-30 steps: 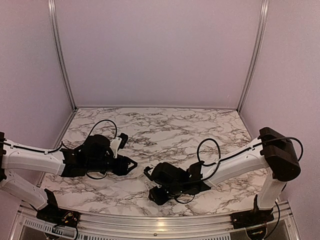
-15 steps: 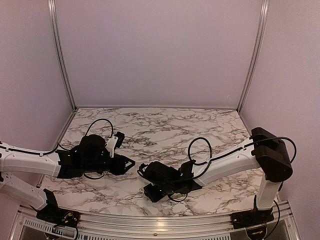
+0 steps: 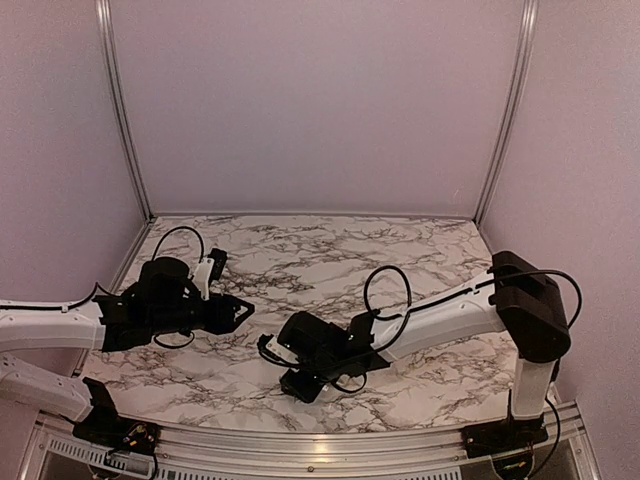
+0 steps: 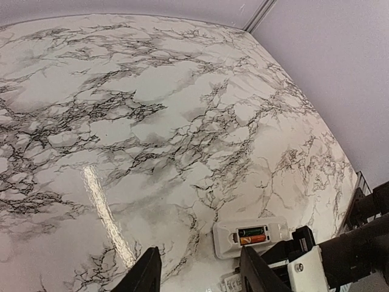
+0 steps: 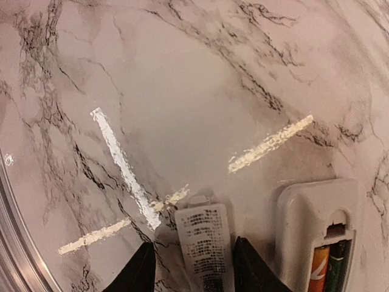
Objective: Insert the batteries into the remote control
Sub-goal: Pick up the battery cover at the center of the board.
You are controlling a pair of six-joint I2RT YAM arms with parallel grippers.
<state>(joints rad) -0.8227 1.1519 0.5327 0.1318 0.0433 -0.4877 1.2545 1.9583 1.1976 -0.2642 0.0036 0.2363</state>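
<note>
The remote control (image 4: 250,236) lies back up on the marble table, its recess open. Two batteries (image 4: 252,235) sit side by side in the recess, one orange-red, one dark green. The remote (image 5: 313,225) and its batteries (image 5: 327,269) also show at the right edge of the right wrist view. A smaller white flat piece with printed text (image 5: 203,240) lies beside the remote. My right gripper (image 5: 194,267) is open and straddles that piece, with a gap on each side. My left gripper (image 4: 197,277) is open and empty, held above the table short of the remote. In the top view the left gripper (image 3: 243,312) and right gripper (image 3: 268,350) are close together.
My right arm (image 4: 322,261) reaches in just right of the remote. The table's near metal edge (image 5: 12,219) runs along the lower left of the right wrist view. Lilac walls (image 3: 320,100) enclose the table (image 3: 330,255) at the back and sides.
My left arm has drawn back to the left, away from the centre. My right gripper has shifted left and slightly forward over the table.
</note>
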